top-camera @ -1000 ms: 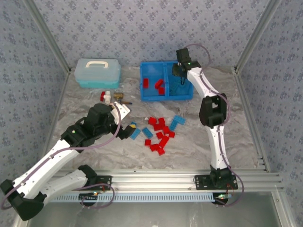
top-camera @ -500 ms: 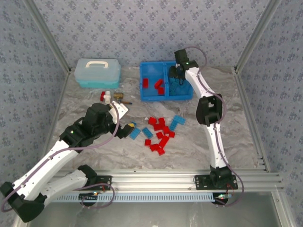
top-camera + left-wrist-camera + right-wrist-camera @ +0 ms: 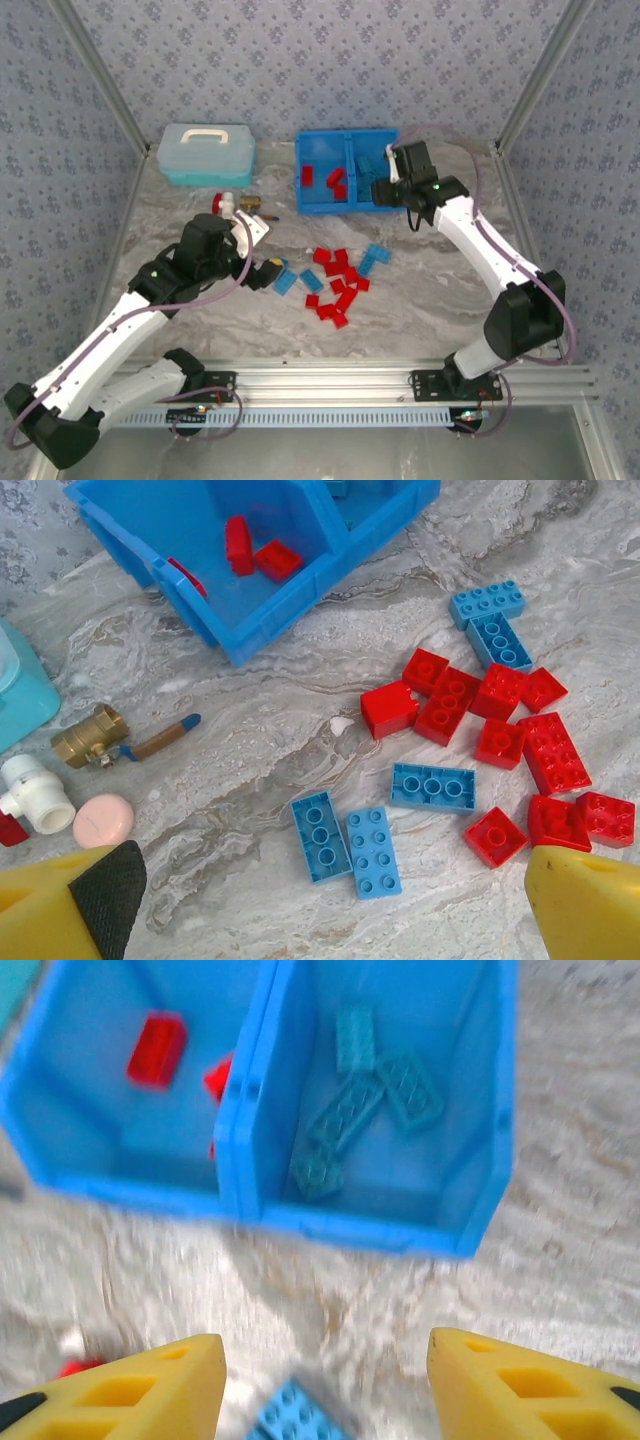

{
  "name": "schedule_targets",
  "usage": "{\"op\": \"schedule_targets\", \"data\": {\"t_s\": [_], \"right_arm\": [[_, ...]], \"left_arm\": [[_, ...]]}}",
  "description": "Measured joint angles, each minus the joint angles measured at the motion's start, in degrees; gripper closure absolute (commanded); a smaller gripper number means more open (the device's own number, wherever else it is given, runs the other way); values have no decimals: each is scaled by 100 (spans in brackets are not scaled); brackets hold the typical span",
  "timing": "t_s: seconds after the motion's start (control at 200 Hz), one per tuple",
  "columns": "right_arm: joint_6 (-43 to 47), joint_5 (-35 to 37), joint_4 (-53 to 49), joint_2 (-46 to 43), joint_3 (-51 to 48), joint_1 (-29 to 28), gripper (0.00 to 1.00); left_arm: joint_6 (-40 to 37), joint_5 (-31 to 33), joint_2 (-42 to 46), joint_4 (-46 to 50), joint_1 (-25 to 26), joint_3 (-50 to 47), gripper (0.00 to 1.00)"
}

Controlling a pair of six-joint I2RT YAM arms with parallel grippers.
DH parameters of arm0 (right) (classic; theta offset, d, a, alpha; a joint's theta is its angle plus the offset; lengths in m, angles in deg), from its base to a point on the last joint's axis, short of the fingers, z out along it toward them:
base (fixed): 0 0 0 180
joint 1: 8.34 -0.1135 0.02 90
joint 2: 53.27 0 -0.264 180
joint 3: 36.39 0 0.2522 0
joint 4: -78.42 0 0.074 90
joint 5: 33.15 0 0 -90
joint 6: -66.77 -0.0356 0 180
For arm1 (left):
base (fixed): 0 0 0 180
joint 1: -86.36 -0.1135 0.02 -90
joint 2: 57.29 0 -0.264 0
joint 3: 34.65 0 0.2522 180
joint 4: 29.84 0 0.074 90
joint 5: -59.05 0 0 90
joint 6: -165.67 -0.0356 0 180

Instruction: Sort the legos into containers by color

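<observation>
Marbled table [image 3: 420,300], loose legos [image 3: 448,705], lidded case [image 3: 205,153], brass valve [image 3: 90,737], pink disc [image 3: 103,820]

Overhead looks down — close wrist views share the bin [image 3: 360,1228].

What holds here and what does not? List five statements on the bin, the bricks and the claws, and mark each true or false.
1. The left compartment of the bin holds red bricks. True.
2. The right compartment holds red ones too. False: it holds blue bricks.
3. The left claw grips a brick. False: it is open and holds nothing.
4. On the table lie loose red bricks and loose blue bricks. True.
5. The brass valve lies inside the bin. False: it lies on the table, near the pink disc.
</observation>
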Motion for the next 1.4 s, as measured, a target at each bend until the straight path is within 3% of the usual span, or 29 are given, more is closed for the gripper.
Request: {"op": "schedule_targets", "data": {"t_s": [0.105, 0.25, 0.42, 0.61, 0.844, 1.024, 1.399], "right_arm": [[424, 33, -455, 409, -179, -164, 39], [1054, 116, -1062, 1298, -168, -315, 28], [1738, 243, -1644, 2022, 74, -494, 26], [2334, 431, -1696, 2170, -7, -527, 26], [2647, 533, -1709, 2347, 87, -544, 35], [2715, 492, -1681, 2393, 122, -553, 56], [2516, 437, -1558, 2459, 125, -407, 57]], "left_arm": [[0, -105, -22, -15, -92, 0, 1], [0, -136, -61, -15, -133, 0, 1], [-2, -129, -70, -13, -133, 0, 1], [-2, -105, -70, -13, -133, 0, 1], [-2, -103, -70, -13, -133, 0, 1], [-2, -83, -70, -13, -133, 0, 1], [-4, -83, -70, -13, -133, 0, 1]]}}
